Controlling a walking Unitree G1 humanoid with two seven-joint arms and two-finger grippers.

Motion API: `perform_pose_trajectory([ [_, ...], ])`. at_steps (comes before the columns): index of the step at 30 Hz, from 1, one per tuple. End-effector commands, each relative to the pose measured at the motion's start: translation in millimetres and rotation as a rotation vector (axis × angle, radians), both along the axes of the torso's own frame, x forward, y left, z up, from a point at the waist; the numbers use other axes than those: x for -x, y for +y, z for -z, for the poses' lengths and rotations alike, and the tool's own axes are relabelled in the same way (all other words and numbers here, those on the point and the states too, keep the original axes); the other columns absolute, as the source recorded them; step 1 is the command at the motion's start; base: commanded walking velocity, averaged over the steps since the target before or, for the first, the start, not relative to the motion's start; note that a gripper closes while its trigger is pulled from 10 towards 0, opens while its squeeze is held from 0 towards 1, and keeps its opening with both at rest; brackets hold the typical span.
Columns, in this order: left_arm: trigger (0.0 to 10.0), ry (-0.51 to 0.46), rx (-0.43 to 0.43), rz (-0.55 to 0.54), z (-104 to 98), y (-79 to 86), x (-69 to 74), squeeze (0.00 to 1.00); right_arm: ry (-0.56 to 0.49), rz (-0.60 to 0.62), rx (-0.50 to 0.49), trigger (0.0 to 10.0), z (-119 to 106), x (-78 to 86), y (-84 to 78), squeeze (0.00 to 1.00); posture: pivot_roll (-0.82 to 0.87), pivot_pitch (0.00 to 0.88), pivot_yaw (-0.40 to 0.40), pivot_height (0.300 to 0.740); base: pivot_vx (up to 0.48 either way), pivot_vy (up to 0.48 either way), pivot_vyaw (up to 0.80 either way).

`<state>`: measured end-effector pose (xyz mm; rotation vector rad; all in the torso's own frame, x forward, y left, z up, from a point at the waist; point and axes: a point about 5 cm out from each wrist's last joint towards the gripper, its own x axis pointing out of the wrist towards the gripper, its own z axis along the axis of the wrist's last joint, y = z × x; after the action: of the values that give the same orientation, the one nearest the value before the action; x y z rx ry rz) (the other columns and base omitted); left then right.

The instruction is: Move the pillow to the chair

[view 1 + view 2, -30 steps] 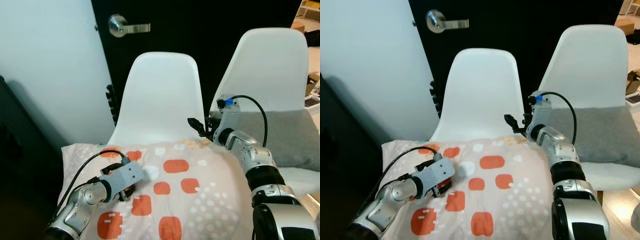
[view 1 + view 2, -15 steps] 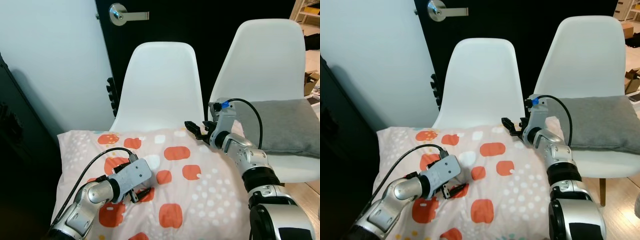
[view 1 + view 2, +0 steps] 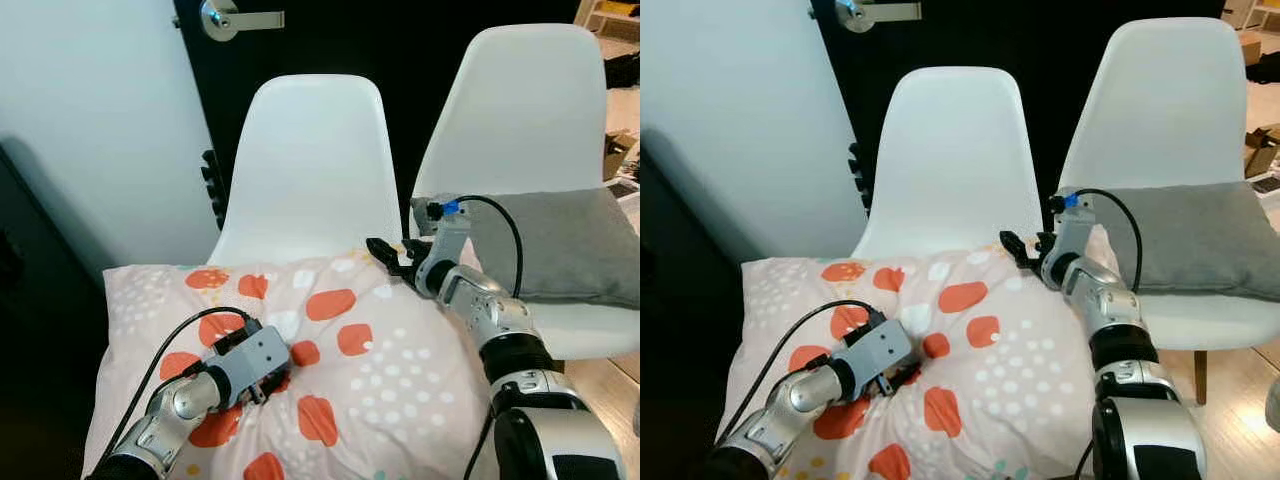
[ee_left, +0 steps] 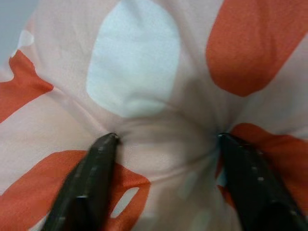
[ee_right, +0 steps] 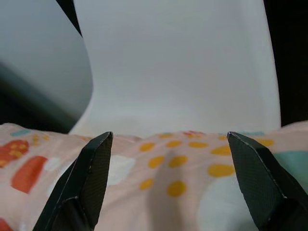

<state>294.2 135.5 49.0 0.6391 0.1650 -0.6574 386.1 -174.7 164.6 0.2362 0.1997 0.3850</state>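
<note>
The left arm bends inward, and its left claw [image 4: 163, 144] is spread wide, both fingertips [image 4: 107, 144] pressed into the pillow [image 3: 380, 380] beneath it, the cloth puckered between them. The right arm reaches forward; its right claw [image 5: 168, 159] is wide open over the pillow's far edge, gripping nothing. The chair [image 3: 305, 170] stands just beyond that edge; a grey cushion [image 3: 565, 245] lies to its right.

Pillow [image 3: 370, 370]: soft matt cloth, creased. Chair [image 3: 305, 170]: smooth white plastic. Door handle [image 3: 225, 17]: shiny metal.
</note>
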Motion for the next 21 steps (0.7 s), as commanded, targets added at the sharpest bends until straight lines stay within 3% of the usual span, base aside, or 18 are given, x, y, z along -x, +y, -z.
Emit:
perform_pose_trajectory([
  [1, 0.0, 0.116, -0.045, -0.037, 25.1, 11.3, 11.6, 0.0, -0.006, -0.006, -0.018, 10.0, -2.8, -0.9, 3.9, 0.0, -0.05, 0.095, 0.036, 0.51, 0.0, 0.0, 0.0],
  [9, 0.0, 0.129, -0.055, -0.029, 35.0, 7.5, 11.7, 0.0, -0.004, 0.01, -0.019, 10.0, -4.8, -1.8, -1.5, 0.0, -0.06, 0.092, 0.041, 0.51, 0.0, 0.0, 0.0],
  [16, 0.0, 0.126, -0.082, -0.052, 38.7, 17.2, 12.0, 0.0, -0.007, 0.018, -0.03, 10.0, -5.8, -2.0, -2.7, 0.0, -0.06, 0.089, 0.041, 0.51, 0.0, 0.0, 0.0],
  [19, 0.0, 0.05, -0.134, -0.134, 31.1, 31.4, 2.4, 0.0, -0.01, 0.019, -0.033, 10.0, -6.5, -2.3, -2.2, 0.0, -0.06, 0.085, 0.041, 0.51, 0.0, 0.0, 0.0],
  [21, 0.0, -0.1, -0.197, -0.257, 10.6, 51.7, -14.1, 0.0, -0.014, 0.02, -0.038, 10.0, -7.5, -2.8, -1.2, 0.0, -0.06, 0.081, 0.041, 0.51, 0.0, 0.0, 0.0],
])
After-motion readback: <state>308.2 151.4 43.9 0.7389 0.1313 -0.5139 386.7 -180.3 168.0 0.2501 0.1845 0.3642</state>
